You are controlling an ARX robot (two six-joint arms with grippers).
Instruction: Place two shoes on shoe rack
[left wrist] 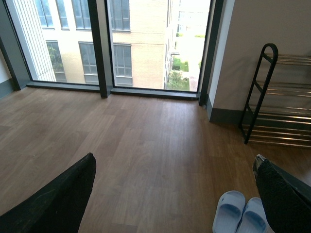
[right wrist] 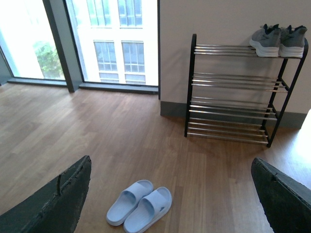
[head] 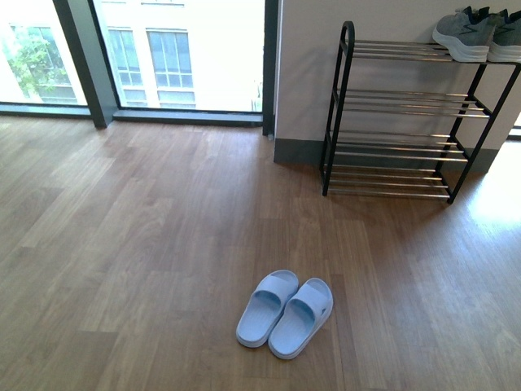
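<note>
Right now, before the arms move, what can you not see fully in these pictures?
1. Front view: the grey sneakers on the top tier of the shoe rack are cut off by the right edge.
2. Left wrist view: the rack runs past the right edge, so the sneakers are out of view.
3. Left wrist view: the blue slides are cut by the bottom edge and partly hidden by a finger of the left gripper.

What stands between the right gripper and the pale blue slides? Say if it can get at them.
Probably yes: the right gripper is open, and only bare floor lies between it and the slides.
</note>
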